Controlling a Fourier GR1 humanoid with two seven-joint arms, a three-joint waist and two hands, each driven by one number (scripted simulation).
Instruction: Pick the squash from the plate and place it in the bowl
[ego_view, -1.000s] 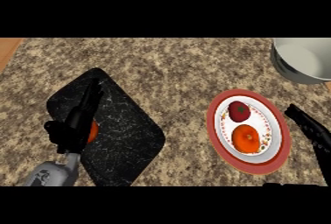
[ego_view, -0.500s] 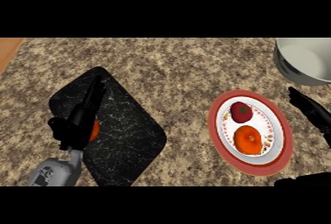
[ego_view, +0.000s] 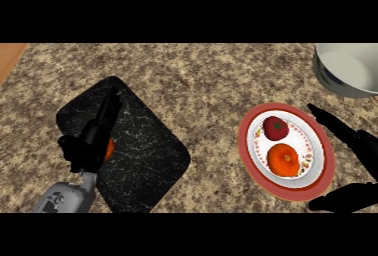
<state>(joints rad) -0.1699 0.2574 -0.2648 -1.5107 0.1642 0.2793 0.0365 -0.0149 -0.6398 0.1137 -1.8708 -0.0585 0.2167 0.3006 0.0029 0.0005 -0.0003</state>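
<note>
The orange squash (ego_view: 284, 159) lies on the near half of a white plate with a red rim (ego_view: 246, 150) at the right. A dark red round fruit (ego_view: 276, 128) sits just behind it on the same plate. My right hand (ego_view: 353, 139) is open along the plate's right edge, with straight fingers pointing away from me and the thumb (ego_view: 347, 198) spread out near the plate's front rim. It does not touch the squash. The grey bowl (ego_view: 347, 70) stands at the far right corner, cut by the view's edge.
A black marbled cutting board (ego_view: 148, 160) lies at the left. My left hand (ego_view: 88, 145) rests open on it, fingers stretched away from me, with a small orange thing (ego_view: 110, 150) partly hidden beneath it. A wooden strip (ego_view: 9, 55) shows at the far left.
My right hand has moved forward along the plate's right side, and its thumb now shows near the plate's front. The left hand has barely shifted.
</note>
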